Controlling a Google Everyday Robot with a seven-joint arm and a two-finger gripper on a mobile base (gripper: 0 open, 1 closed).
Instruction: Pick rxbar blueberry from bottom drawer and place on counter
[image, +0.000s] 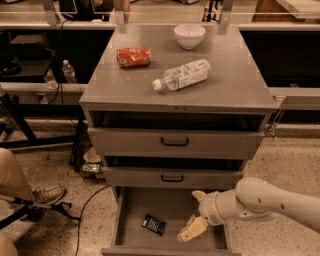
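Currently your gripper (189, 215) sits low in the frame, right of centre, over the right part of the open bottom drawer (134, 210). Its two pale fingers (192, 229) are spread apart with nothing between them: one tip points up toward the middle drawer's front, the other hangs down near the drawer's front edge. The white arm (270, 202) comes in from the lower right corner.

You'll find the rxbar blueberry (153, 224) lying flat on the drawer floor, left of the gripper and near it but not touching. It sits close to the drawer's front wall, turned at a slight angle.

Above, the two drawers with black handles (174, 142) each stand slightly ajar. On the counter (235, 87) a clear water bottle (181, 75) lies on its side near the centre, a crushed red can (133, 56) rests toward the upper left, and a white bowl (189, 35) stands at the back. A person's shoe (47, 194) shows at the left edge of the frame, on the speckled floor.
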